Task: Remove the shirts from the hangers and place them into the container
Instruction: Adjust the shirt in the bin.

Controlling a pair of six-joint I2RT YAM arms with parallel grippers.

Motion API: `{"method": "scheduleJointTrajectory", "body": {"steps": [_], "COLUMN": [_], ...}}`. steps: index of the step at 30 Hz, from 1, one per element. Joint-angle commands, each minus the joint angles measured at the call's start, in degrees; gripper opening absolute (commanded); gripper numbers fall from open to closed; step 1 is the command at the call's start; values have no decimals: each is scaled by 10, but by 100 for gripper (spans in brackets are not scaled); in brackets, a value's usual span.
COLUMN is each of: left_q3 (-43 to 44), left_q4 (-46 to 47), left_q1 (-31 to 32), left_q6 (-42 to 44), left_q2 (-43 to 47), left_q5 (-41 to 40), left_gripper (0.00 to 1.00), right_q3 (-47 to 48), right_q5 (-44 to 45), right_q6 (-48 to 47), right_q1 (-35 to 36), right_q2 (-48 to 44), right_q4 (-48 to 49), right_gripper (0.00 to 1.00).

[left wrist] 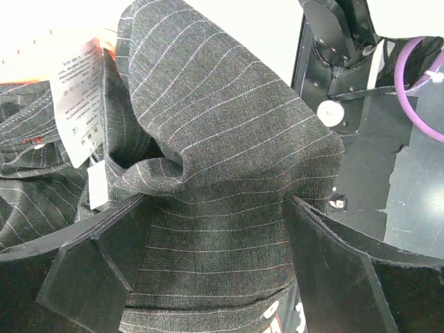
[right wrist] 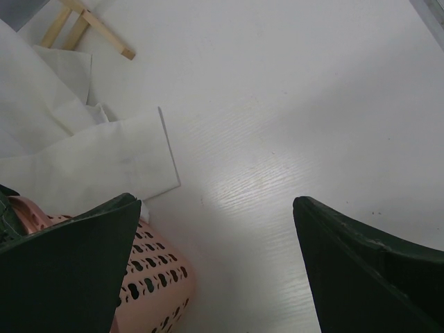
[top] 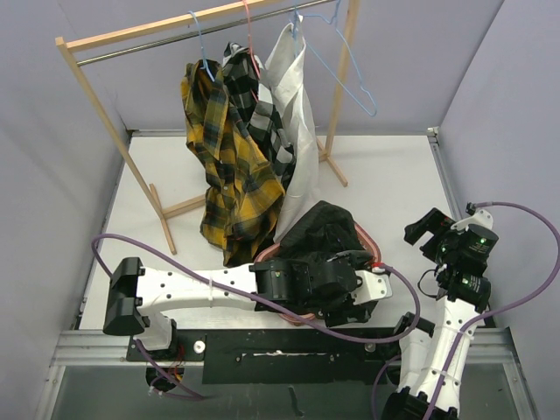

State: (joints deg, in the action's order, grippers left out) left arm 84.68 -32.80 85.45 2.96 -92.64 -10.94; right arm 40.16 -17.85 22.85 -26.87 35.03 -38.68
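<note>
Plaid shirt (top: pixel 223 166) was yellow and black. Check shirt (top: pixel 262 122) was black and white. White shirt (top: pixel 293 131) was plain, no pattern. Striped shirt (left wrist: pixel 229 187) was charcoal-black with thin pale pinstripes; its care label (left wrist: pixel 76 104) was white with dark print. Empty hanger (top: pixel 371 108) was light blue, another hanger (top: pixel 249 39) pink-red. Basket (right wrist: pixel 152 277) was pink with dark slots. Rack (top: pixel 92 101) was pale wood, its rail (top: pixel 175 40) grey metal. Worktop (top: pixel 385 175) was white. My left pincer (left wrist: pixel 215 201) and right pincer (right wrist: pixel 216 201) had black fingers. My left arm (top: pixel 201 284) was white and black, the cable (left wrist: pixel 401 80) purple.
</note>
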Motion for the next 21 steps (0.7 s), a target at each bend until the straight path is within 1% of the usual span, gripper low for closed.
{"method": "scheduleJointTrajectory", "body": {"steps": [1, 2, 4, 5, 7, 9, 10, 13, 17, 19, 21], "left_q3": [13, 13, 14, 14, 12, 11, 11, 10, 12, 6, -12], "left_q4": [59, 60, 61, 61, 62, 60, 59, 52, 30, 22, 18], "left_q1": [0, 0, 0, 0, 0, 0, 0, -2, -21, -58, -112], "left_q6": [8, 10, 11, 11, 12, 13, 13, 17, 11, -11, -38], "left_q2": [-1, -2, -3, -3, 0, 4, 6, 18, 42, 72, 101], "left_q5": [-17, -17, -17, -17, -17, -24, -30, -58, -140, -156, -154], "left_gripper": [75, 71, 58, 50, 30, 5, 0, 0, 0, 0, 0], "right_q3": [-1, -1, -1, -2, -1, -1, -2, -1, -2, -2, -1], "right_q5": [-1, -1, -1, -1, -1, -1, 0, 1, 2, 3, 4], "right_q6": [1, 1, 2, 2, 2, 2, 3, 3, 4, 4, 5], "right_q1": [0, 0, 0, 0, 0, 0, 0, 0, 0, 0, 0], "right_q2": [1, 1, 0, 0, -1, -3, -3, -5, -6, -7, -8], "right_q4": [23, 22, 23, 23, 22, 21, 21, 20, 19, 19, 18], "right_gripper": [97, 97, 97, 97, 97, 97, 97, 97, 97, 97, 97]}}
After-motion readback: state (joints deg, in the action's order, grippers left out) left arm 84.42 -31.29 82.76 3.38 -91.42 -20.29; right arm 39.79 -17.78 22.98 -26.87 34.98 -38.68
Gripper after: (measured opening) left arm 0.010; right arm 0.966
